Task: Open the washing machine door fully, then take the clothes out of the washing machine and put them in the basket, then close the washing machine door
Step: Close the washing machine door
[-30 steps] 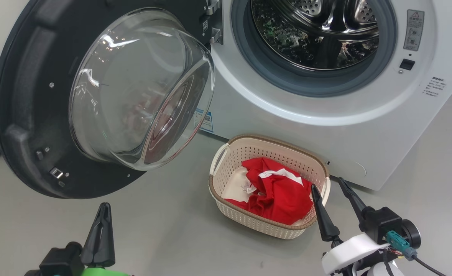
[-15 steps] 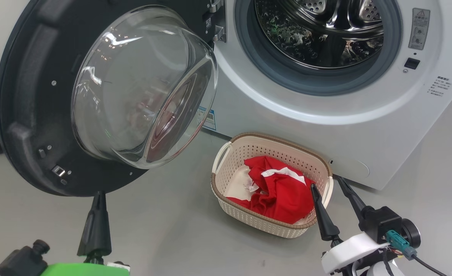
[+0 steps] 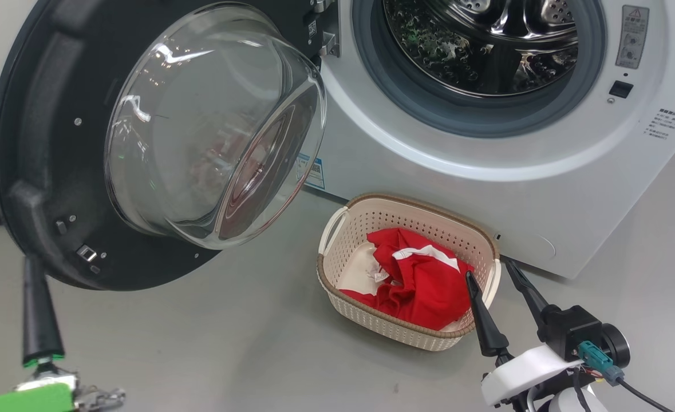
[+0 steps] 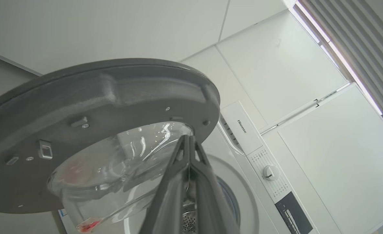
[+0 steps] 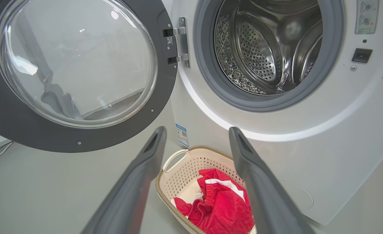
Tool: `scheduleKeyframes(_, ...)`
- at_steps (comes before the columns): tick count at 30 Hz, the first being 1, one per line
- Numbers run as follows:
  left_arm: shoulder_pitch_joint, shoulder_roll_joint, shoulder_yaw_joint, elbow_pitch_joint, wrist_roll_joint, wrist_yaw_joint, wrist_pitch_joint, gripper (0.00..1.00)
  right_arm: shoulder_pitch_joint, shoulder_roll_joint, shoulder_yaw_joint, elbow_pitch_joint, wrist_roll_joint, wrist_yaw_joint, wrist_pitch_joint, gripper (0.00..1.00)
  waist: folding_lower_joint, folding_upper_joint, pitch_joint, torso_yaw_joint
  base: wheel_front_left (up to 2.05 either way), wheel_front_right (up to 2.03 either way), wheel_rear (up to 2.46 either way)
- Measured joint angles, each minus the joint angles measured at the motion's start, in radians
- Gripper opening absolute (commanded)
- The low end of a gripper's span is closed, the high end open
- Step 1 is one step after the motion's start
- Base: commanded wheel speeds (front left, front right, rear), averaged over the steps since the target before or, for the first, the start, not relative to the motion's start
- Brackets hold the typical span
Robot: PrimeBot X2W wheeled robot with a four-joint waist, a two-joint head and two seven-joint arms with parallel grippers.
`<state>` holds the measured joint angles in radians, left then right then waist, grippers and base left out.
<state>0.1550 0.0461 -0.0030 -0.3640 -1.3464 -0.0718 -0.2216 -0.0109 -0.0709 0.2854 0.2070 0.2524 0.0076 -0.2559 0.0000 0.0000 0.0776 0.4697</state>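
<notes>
**Head view:** The large round washing machine door, with its black rim and bulging clear glass bowl, stands swung wide on its hinge. The opening of the big white front-loading washing machine is uncovered. The part of the steel drum that shows holds no laundry. The small cream perforated plastic basket sits on the grey floor, close against the foot of the machine's front. The bright red fabric clothes with white trim lie inside it, heaped toward its right end. The left gripper has its two dark fingers pressed together on nothing, with the tip just under the door's lower-left rim. I cannot tell whether it touches. The right gripper is spread wide and empty beside the basket's right end.

**Left wrist view:** The closed left gripper points up at the door from below, with the washing machine behind.

**Right wrist view:** The right gripper is spread wide, with nothing between its fingers. It looks over the basket and clothes toward the drum and the open door.

By my judgement, opening and unloading are done. Only shutting the door is left.
</notes>
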Motion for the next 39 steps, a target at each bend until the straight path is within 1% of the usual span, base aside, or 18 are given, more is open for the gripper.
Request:
scheduleKeyframes(2,-0.01,-0.001,0.043,-0.014,-0.04,-0.006,-0.009,0.0,0.0,0.0,0.0,0.0,0.0,0.0,0.0,1.0,0.0,0.0,0.002,0.001,0.0,0.0,0.0)
scheduleKeyframes(7,-0.019,-0.003,0.169,-0.035,-0.1,-0.016,-0.01,0.0,0.0,-0.003,-0.006,-0.007,0.0,-0.002,0.001,1.0,0.0,0.0,0.013,0.005,0.0,0.0,0.0)
scheduleKeyframes(8,-0.026,-0.004,0.222,-0.035,-0.145,-0.021,-0.015,0.0,-0.001,-0.006,-0.007,-0.008,0.0,-0.002,0.002,1.0,0.0,0.0,0.019,0.008,0.0,0.0,0.0)
scheduleKeyframes(11,-0.039,0.005,0.302,-0.022,-0.185,-0.021,-0.019,0.0,-0.002,-0.01,-0.009,-0.009,0.0,-0.002,0.004,1.0,0.0,0.0,0.026,0.012,0.0,0.0,0.0)
scheduleKeyframes(13,-0.042,0.021,0.35,-0.002,-0.203,-0.021,-0.019,0.0,-0.002,-0.011,-0.009,-0.01,0.0,-0.002,0.004,1.0,0.0,0.0,0.029,0.013,0.0,0.0,0.0)
scheduleKeyframes(18,-0.071,0.046,0.426,0.055,-0.283,-0.021,-0.019,0.0,-0.006,-0.015,-0.012,-0.016,0.0,-0.003,0.004,1.0,0.0,0.0,0.039,0.013,0.0,0.0,0.0)
scheduleKeyframes(21,-0.094,0.074,0.466,0.106,-0.336,-0.021,-0.017,0.0,-0.01,-0.018,-0.013,-0.018,0.0,-0.003,0.005,1.0,0.0,0.0,0.043,0.013,0.0,0.0,0.0)
scheduleKeyframes(23,-0.102,0.101,0.486,0.144,-0.36,-0.019,-0.007,0.0,-0.014,-0.019,-0.013,-0.023,-0.001,-0.003,0.006,1.0,0.0,0.0,0.048,0.012,0.0,0.0,0.0)
scheduleKeyframes(24,-0.102,0.101,0.486,0.144,-0.36,-0.019,-0.007,0.0,-0.014,-0.019,-0.013,-0.023,-0.001,-0.003,0.006,1.0,0.0,0.0,0.048,0.012,0.0,0.0,0.0)
scheduleKeyframes(29,-0.14,0.162,0.508,0.241,-0.397,0.007,0.036,0.0,-0.029,-0.025,-0.012,-0.029,-0.004,-0.003,0.014,1.0,0.0,0.0,0.06,0.004,0.0,0.0,0.0)
scheduleKeyframes(34,-0.184,0.215,0.503,0.32,-0.443,0.034,0.092,0.0,-0.038,-0.026,-0.008,-0.03,-0.005,-0.002,0.017,1.0,0.0,0.0,0.07,-0.01,0.0,0.0,0.0)
scheduleKeyframes(39,-0.215,0.247,0.47,0.393,-0.492,0.057,0.162,0.0,-0.044,-0.026,-0.007,-0.035,-0.007,-0.001,0.022,1.0,0.0,0.0,0.08,-0.028,0.0,0.0,0.0)
